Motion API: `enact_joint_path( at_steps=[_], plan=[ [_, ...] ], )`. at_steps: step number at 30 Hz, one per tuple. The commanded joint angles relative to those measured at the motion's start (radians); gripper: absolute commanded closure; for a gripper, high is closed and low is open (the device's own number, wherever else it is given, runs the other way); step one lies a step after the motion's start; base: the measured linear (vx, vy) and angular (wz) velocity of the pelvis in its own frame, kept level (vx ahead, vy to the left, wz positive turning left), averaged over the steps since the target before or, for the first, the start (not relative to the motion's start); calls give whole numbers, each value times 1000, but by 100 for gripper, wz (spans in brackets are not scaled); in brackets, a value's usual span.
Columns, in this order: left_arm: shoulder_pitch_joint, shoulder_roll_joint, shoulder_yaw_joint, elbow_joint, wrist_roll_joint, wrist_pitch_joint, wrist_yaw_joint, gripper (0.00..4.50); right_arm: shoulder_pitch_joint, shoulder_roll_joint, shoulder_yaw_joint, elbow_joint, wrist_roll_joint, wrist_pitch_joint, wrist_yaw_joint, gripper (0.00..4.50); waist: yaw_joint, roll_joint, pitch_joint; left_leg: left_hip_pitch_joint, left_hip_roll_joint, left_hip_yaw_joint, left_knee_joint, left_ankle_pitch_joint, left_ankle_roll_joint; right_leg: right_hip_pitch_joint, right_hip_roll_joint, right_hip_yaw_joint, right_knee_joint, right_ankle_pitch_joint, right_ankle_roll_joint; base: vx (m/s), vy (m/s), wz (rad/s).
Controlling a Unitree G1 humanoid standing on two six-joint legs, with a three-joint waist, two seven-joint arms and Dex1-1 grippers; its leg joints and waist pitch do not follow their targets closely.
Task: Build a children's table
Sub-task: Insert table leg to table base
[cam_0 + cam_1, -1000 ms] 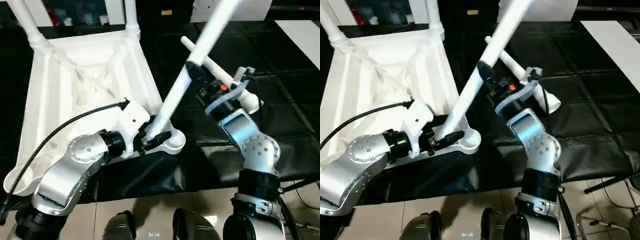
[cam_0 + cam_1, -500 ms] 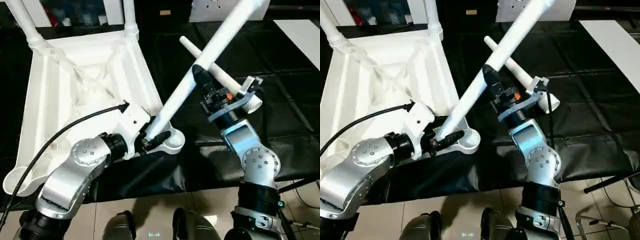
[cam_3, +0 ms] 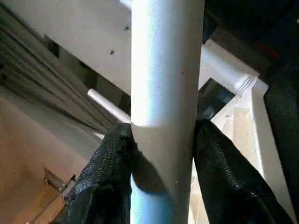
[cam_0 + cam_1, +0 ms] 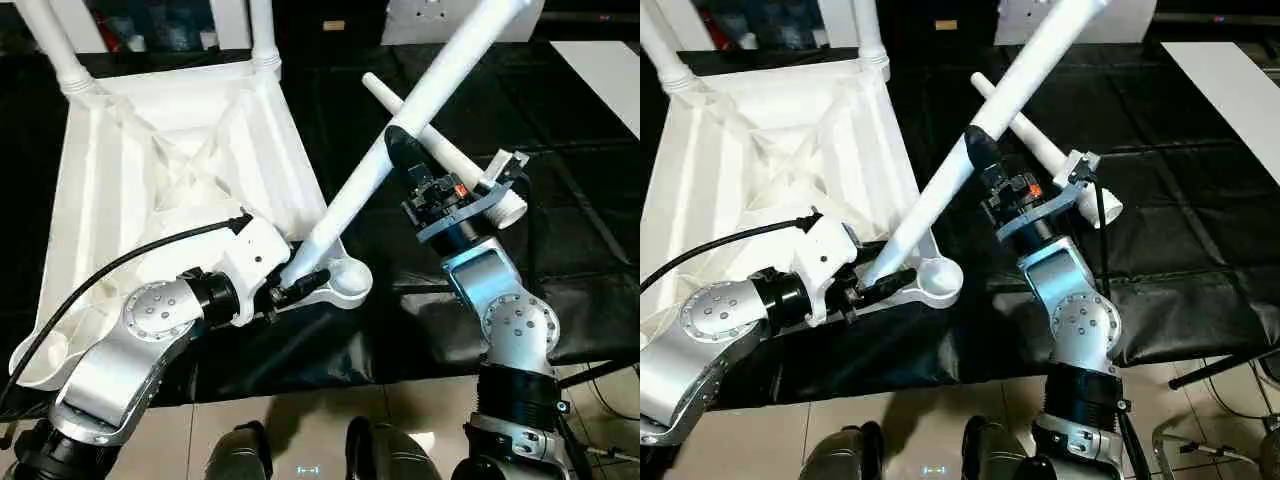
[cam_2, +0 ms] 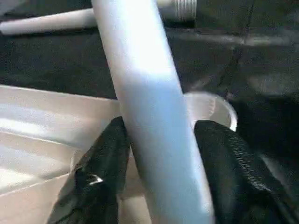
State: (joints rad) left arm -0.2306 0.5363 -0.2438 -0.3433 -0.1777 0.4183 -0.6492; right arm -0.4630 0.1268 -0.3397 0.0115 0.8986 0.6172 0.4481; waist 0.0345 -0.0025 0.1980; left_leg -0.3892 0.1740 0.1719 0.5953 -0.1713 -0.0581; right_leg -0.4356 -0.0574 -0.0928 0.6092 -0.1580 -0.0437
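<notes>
Both grippers, left (image 4: 296, 288) and right (image 4: 400, 165), pinch the leg (image 4: 385, 170), still slanted, its foot nearing the socket (image 4: 345, 285) beyond the left jaws.

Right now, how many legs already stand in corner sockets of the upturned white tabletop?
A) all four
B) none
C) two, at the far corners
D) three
C: two legs rise from the tabletop's far corners, a third leg is slanted with both grippers around it and its lower end at the near socket, and a fourth lies on the black cover.
</notes>
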Motion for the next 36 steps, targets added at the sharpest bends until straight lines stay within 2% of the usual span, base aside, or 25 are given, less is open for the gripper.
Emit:
enact_joint_path(
  at_steps=[1,2,5,9,13,19,26,27,29,36],
  plan=[
    [15,27,-16,13,38,-61,-23,252,16,-7,12,-5,10,-9,17,293,0,13,-93,14,46,-21,-71,-156,32,65,-87,69,-83,-325,-130,0,0,0],
    [17,29,-16,15,40,-72,-24,246,18,-7,13,-5,9,-10,18,293,0,12,-92,14,45,-21,-72,-160,32,65,-87,69,-86,-331,-127,0,0,0],
    [25,30,-17,24,43,-103,-33,278,22,-9,14,-3,9,-11,24,293,1,14,-93,17,48,-22,-72,-161,30,63,-90,70,-83,-327,-139,0,0,0],
    [37,29,-22,43,61,-130,-35,285,31,-13,23,-4,9,-17,31,293,1,14,-92,16,48,-21,-72,-171,28,64,-90,70,-82,-325,-148,0,0,0],
    [35,-1,8,46,19,-85,-15,291,33,-18,31,-2,4,-21,39,293,2,15,-91,18,49,-20,-71,-174,24,62,-91,71,-83,-337,-152,0,0,0],
    [9,-42,67,47,-30,-23,19,305,30,-34,46,10,-26,-33,34,293,2,11,-95,14,47,-20,-69,-153,32,66,-90,70,-80,-313,-160,0,0,0],
    [-3,-19,78,48,-27,-29,-8,311,18,-61,69,41,-77,-45,24,293,1,11,-96,15,47,-20,-69,-144,38,67,-88,69,-79,-309,-157,0,0,0],
    [-4,-14,82,46,-27,-26,-13,311,17,-67,74,47,-87,-51,22,259,1,11,-96,15,46,-19,-68,-144,39,67,-88,70,-80,-308,-158,0,0,0],
    [-6,-9,89,46,-31,-19,-18,311,15,-77,80,58,-97,-59,21,225,1,12,-98,15,47,-19,-67,-137,39,67,-88,70,-78,-298,-161,0,0,0],
    [-16,7,107,55,-41,-8,-25,313,1,-108,80,83,-120,-77,26,165,2,11,-99,15,47,-19,-66,-128,43,69,-88,70,-73,-272,-177,0,0,0]
  ],
)
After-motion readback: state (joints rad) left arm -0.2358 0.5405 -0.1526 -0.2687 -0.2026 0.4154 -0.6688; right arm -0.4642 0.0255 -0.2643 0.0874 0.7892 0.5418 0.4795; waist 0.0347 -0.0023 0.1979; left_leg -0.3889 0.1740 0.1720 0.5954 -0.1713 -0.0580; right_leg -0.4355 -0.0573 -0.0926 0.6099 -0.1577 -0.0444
